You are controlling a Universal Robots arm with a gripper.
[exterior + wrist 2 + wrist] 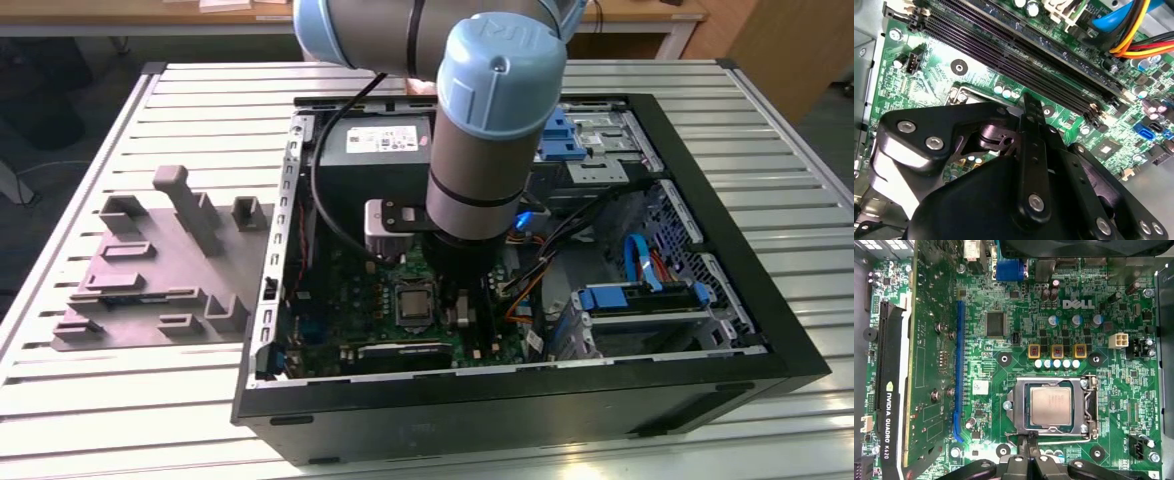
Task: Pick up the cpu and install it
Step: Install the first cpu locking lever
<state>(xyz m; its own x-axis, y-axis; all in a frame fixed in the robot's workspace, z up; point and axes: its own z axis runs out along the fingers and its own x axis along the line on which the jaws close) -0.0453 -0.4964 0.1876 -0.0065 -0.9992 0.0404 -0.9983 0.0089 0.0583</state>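
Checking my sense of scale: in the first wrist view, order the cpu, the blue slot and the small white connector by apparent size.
Largest to smallest:
1. blue slot, longest
2. cpu
3. white connector

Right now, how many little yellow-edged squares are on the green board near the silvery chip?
3, in one row beside the cpu in the first wrist view: end square, middle square, other end square. More may be hidden.

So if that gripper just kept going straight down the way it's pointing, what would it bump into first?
Most likely the cpu, lying in its socket on the motherboard. In the first wrist view the gripper sits at the socket's edge, so it might meet the metal frame first; depth is unclear.
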